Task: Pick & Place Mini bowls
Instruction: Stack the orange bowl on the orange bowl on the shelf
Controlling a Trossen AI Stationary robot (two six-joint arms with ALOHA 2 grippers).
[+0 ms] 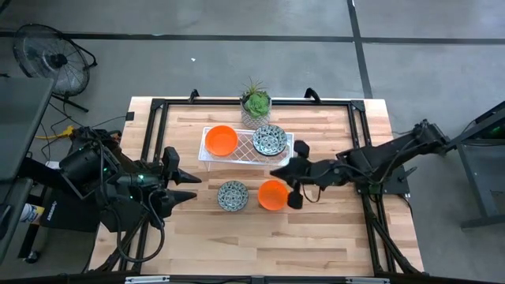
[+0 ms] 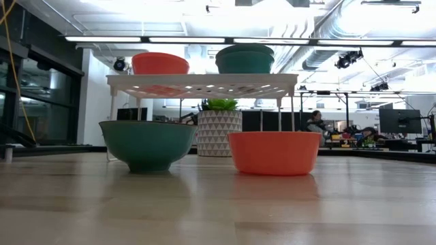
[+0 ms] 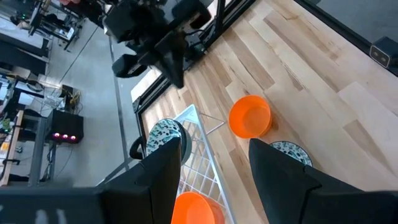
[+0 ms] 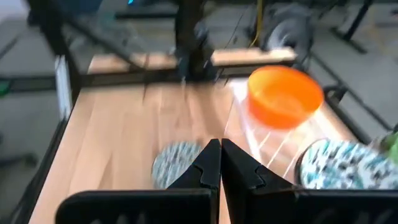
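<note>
Nearest the low camera, two mini bowls sit on the bare wood in front of the white wire rack [image 1: 246, 153]: a speckled bowl [image 1: 232, 196] and, just beside it toward the right edge of the table [image 1: 331, 237], a plain orange bowl [image 1: 272, 195]. They stand close together without touching. From the side the speckled one shows a plain grey-green outer wall [image 2: 146, 143]; from above its inside is grey-green flecked with white. The orange one is bright and unpatterned inside and out [image 2: 274, 152].

On top of the rack, toward the far edge, another orange bowl [image 1: 221, 140] sits at its left end and a stack of two speckled bowls [image 1: 269, 140] at its right end, well apart. A potted plant [image 1: 256, 103] stands behind the rack.

The right gripper [image 1: 284, 172] hangs high above the table near the orange bowl on the wood, fingers pressed fully together, holding nothing. The left gripper [image 1: 187, 187] waits near the left edge, fingers part open and empty, pointing at the speckled bowl on the wood, a little way short of it.
</note>
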